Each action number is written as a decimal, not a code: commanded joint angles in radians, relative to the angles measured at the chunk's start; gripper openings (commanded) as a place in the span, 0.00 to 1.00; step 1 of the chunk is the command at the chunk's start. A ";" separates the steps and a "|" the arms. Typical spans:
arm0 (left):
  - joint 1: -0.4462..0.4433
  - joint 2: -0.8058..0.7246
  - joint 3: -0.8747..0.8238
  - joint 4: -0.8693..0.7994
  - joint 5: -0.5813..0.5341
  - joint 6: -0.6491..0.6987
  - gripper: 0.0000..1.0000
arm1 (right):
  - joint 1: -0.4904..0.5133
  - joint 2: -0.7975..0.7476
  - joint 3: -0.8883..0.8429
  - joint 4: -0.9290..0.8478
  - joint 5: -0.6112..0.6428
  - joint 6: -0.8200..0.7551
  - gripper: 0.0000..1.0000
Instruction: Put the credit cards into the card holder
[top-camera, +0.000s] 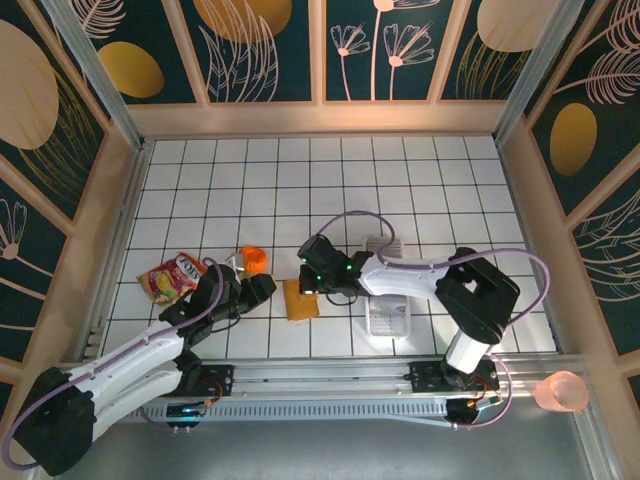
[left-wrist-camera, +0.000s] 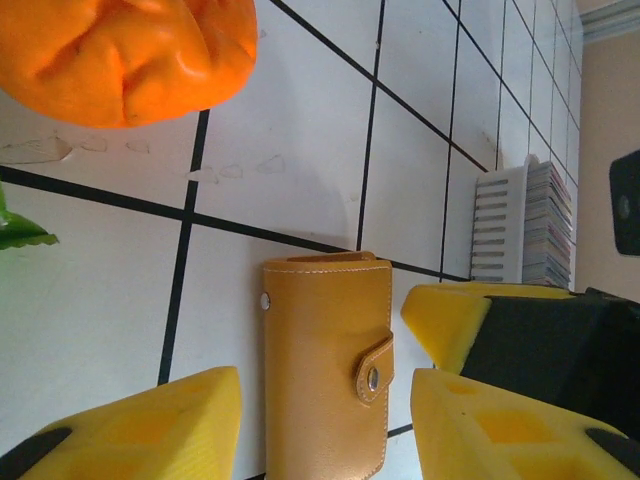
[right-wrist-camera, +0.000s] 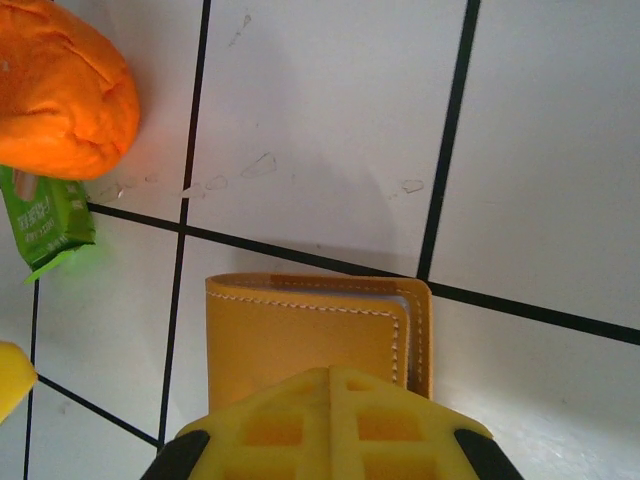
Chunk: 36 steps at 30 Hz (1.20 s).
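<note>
The card holder (top-camera: 301, 299) lies flat on the tabletop (top-camera: 400, 170), folded shut, with its clasp tab (left-wrist-camera: 375, 365) snapped over the front. It sits between my two claws. The credit cards (left-wrist-camera: 548, 220) stand edge-on in a white slotted rack (left-wrist-camera: 495, 230), well apart from it on my right, so none is loaded yet.

My left claw (left-wrist-camera: 320, 400) is open and points toward the holder from the left, still short of it and above the table, with a sliver of tile showing on each side of the leather. My right claw (right-wrist-camera: 330, 410) is closed, pads together and gripping nothing, at the holder's edge. I cannot tell whether it presses on the leather or hangs just above it.

As I judge it, the job now is to steady the holder and get the clasp undone. I should bring the left fingers in evenly, so that both meet the long edges together. If one lands first, the holder will skid on the smooth tile or turn. The right claw is best used as a pin or a pusher, and it should stay off the tab so the flap is free to lift. The orange soft lump (left-wrist-camera: 120, 50) is near, so I will keep the moves short.
</note>
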<state>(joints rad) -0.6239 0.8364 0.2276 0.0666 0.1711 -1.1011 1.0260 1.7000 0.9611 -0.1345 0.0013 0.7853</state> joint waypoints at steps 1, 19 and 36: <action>-0.013 0.014 0.000 0.055 -0.030 -0.013 0.48 | 0.008 0.025 0.028 0.008 0.000 0.011 0.00; -0.109 0.143 -0.023 0.166 -0.033 -0.049 0.45 | 0.014 0.042 -0.079 0.007 0.028 0.059 0.00; -0.154 0.359 -0.061 0.345 0.001 -0.045 0.35 | 0.030 0.044 -0.103 0.031 0.022 0.076 0.00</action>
<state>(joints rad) -0.7670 1.1641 0.1791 0.3561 0.1490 -1.1393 1.0378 1.7313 0.8944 -0.0673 0.0193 0.8452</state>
